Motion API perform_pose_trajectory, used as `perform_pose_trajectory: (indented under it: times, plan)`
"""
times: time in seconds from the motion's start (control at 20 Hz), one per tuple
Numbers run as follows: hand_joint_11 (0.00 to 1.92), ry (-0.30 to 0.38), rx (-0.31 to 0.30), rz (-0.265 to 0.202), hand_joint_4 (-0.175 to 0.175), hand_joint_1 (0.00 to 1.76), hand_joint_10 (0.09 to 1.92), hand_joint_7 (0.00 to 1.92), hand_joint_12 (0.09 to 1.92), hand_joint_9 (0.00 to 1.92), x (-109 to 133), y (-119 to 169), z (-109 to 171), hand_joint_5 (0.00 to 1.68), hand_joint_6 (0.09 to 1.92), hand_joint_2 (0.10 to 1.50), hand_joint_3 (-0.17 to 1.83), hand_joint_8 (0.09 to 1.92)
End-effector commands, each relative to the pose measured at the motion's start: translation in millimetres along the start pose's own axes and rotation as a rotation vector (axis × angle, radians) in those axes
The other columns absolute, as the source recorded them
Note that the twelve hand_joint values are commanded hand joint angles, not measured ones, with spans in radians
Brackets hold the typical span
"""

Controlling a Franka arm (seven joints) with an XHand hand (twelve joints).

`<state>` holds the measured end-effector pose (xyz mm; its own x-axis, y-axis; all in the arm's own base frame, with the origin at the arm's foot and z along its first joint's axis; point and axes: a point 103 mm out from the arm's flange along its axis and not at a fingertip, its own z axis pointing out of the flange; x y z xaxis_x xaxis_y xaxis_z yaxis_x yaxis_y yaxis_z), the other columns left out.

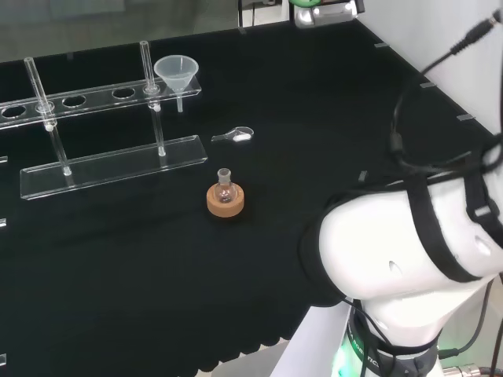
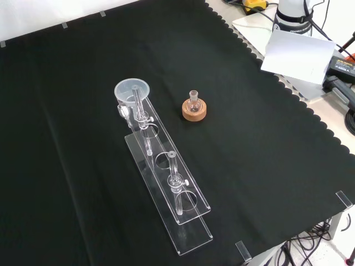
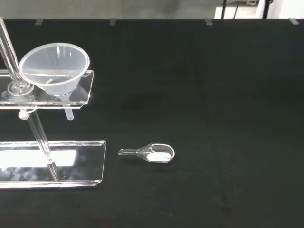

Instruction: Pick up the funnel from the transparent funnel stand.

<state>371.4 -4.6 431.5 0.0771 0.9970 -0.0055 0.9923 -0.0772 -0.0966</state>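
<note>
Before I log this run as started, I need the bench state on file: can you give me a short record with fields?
funnel: seated in the end hole of the stand's upper plate, spout hanging below it
funnel stand: clear, two plates joined by upright rods, other holes empty
small flask: upright on a cork ring, apart from the stand
scoop: clear, lying on the cloth, white powder in its bowl
task status: funnel not yet lifted
</note>
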Motion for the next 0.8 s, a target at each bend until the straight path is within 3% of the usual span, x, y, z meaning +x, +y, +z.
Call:
perform_pose_trajectory:
  times: [0.05,0.5,0.8]
  plan:
    - [0.00,-0.012,0.027,-0.105,0.020,0.07,0.63,0.00,1.35,0.07,14,70,15,0.16,0.09,1.28,-0.05,0.28]
    - [0.00,-0.053,0.098,-0.192,0.007,0.21,0.64,0.00,1.35,0.06,66,114,36,0.16,0.09,1.19,-0.11,0.32]
    - [0.00,-0.077,0.167,-0.217,-0.019,0.45,0.70,0.01,1.37,0.08,102,127,46,0.19,0.09,1.08,-0.17,0.46]
